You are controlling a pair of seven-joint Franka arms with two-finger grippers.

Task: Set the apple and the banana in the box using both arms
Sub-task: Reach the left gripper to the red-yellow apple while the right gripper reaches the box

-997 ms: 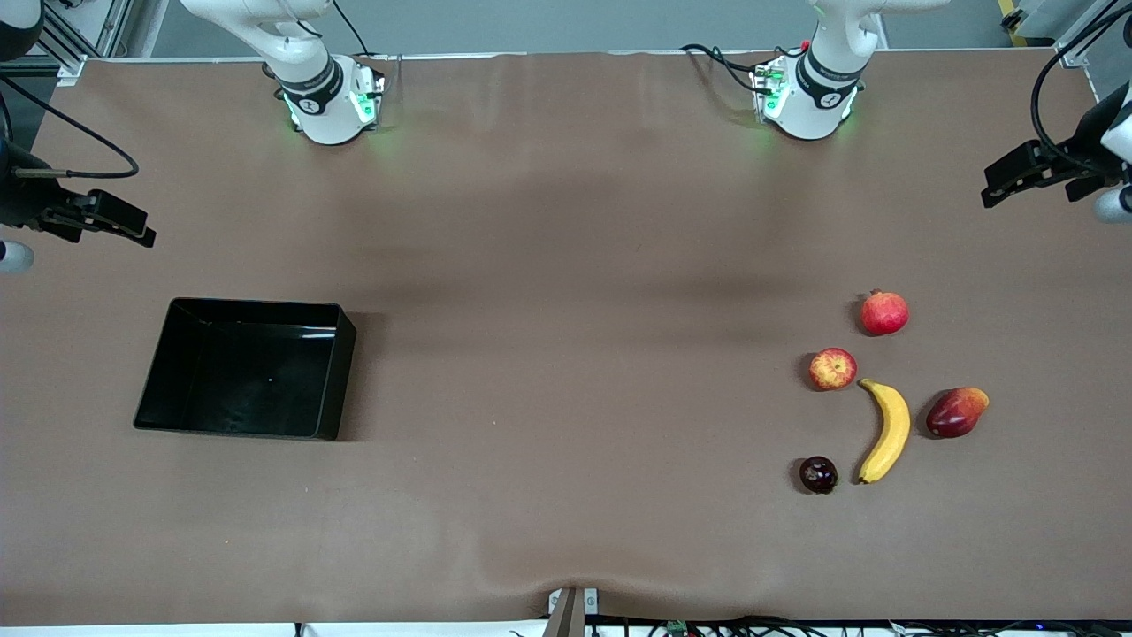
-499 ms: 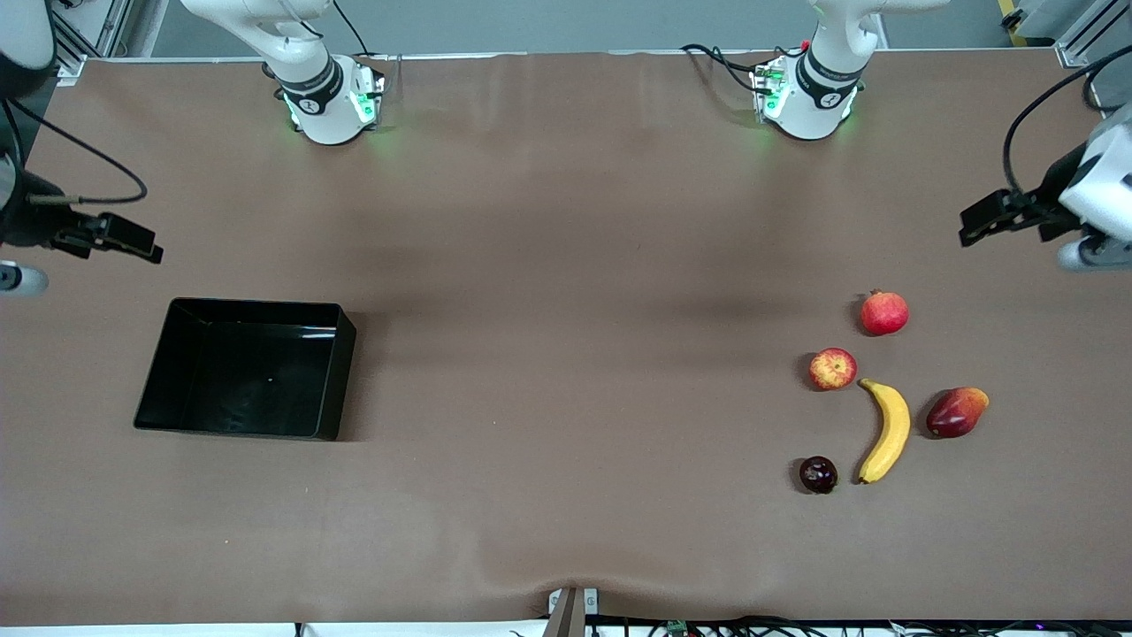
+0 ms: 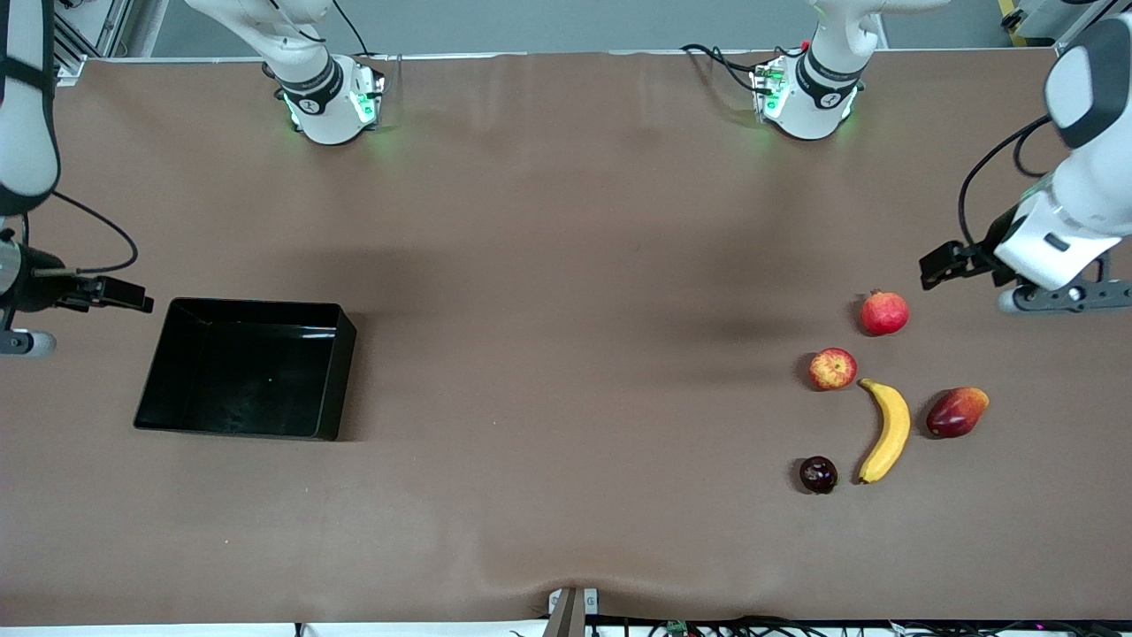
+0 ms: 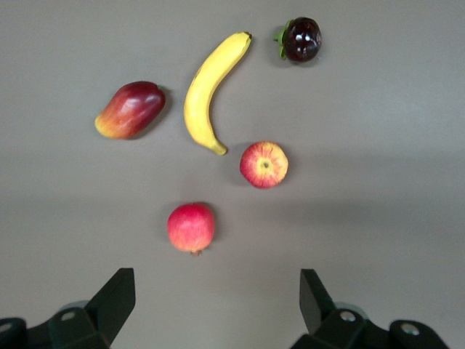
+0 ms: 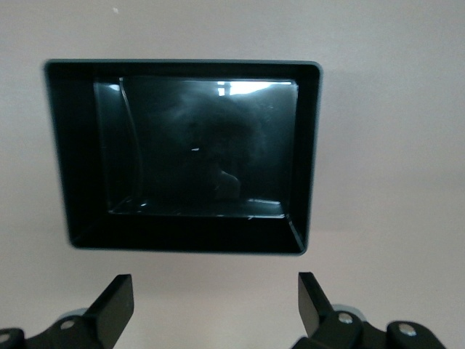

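1. Brown cloth-covered table (image 3: 566, 265), faintly rippled; grey floor above its top edge.
2. Black box (image 3: 248, 367) toward the right arm's end; nothing inside.
3. Apple (image 3: 832, 368) and banana (image 3: 887, 431) just beside each other toward the left arm's end.
4. Left gripper (image 4: 216, 302) spread wide above the fruit; right gripper (image 5: 216, 305) likewise wide, beside the box.
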